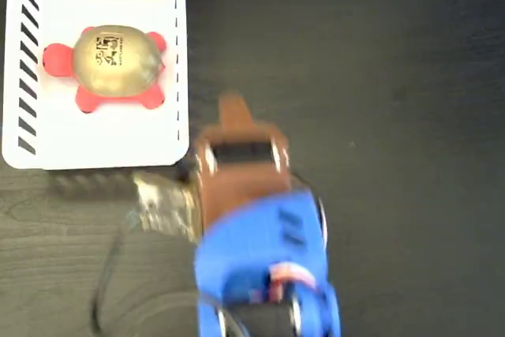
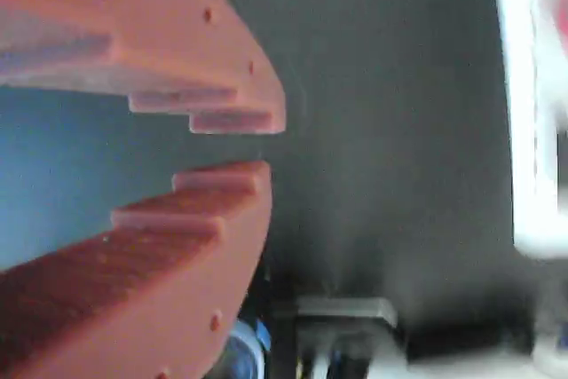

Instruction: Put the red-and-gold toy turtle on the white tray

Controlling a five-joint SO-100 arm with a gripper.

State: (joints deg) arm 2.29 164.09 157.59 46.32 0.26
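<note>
The red-and-gold toy turtle [image 1: 117, 61] lies on the white tray [image 1: 95, 136] at the top left of the fixed view, gold shell up, its red head pointing left. My gripper [image 1: 231, 108] is off the tray, to the right of its lower right corner and apart from the turtle. In the wrist view the two orange jaws of the gripper [image 2: 271, 146] stand a small gap apart with nothing between them, over bare dark table. The tray's blurred white edge [image 2: 524, 130] runs down the right side of that view.
The arm's blue body [image 1: 264, 266] fills the lower middle of the fixed view. A black cable [image 1: 110, 274] loops at the lower left, next to a pale blurred part [image 1: 162, 199] by the wrist. Dark wooden table [image 1: 394, 76] stretches to the right.
</note>
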